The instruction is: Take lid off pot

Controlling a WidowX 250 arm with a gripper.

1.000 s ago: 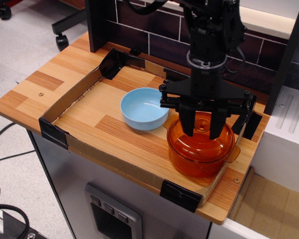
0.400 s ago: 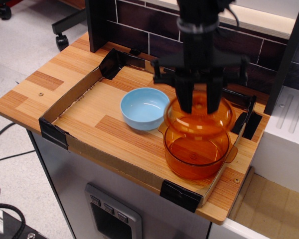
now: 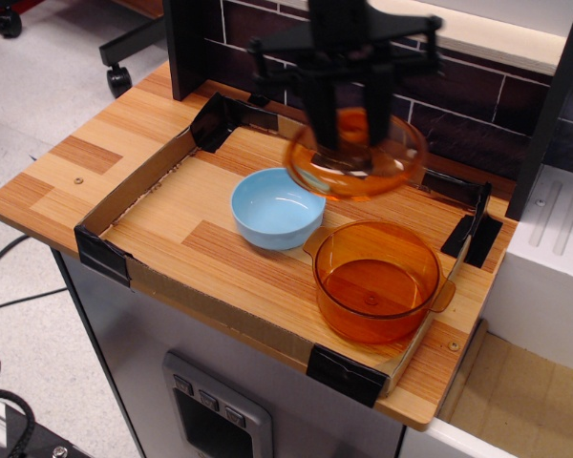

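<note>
While gripped by its knob, amber glass lid (image 3: pixel 358 157) hangs in the air, clear of the pot and up-left of it, partly over the far rim of the light blue bowl (image 3: pixel 277 207). Gripper (image 3: pixel 349 119) comes straight down from above; jaws closed around the central knob, both black fingers (image 3: pixel 317 113) straddling the dome's top. Blurred, so exact contact hard to read, but lid plainly carried and slightly tilted. Knob grip makes sense: only graspable feature on a smooth dome, keeps lid roughly level.

Amber glass pot (image 3: pixel 376 280) sits open on the counter (image 3: pixel 124 134), near the right front corner of the cardboard-walled tray (image 3: pixel 134 186), side handle toward the right wall. Not touching the bowl; narrow gap between them. Removal itself judged essentially done; set-down remaining.

Room: open wood floor of tray left of bowl and in front of it, widest free patch for placing lid. Back strip between bowl and brick wall (image 3: pixel 468 114) narrow. Right side tight: pot near tray wall, black taped corners (image 3: pixel 349 372), white unit (image 3: pixel 544 248) just beyond counter edge. Dark upright post (image 3: pixel 186 43) at back left limits swing that way. Risk: lid clipping bowl rim if lowered where it hangs now.
</note>
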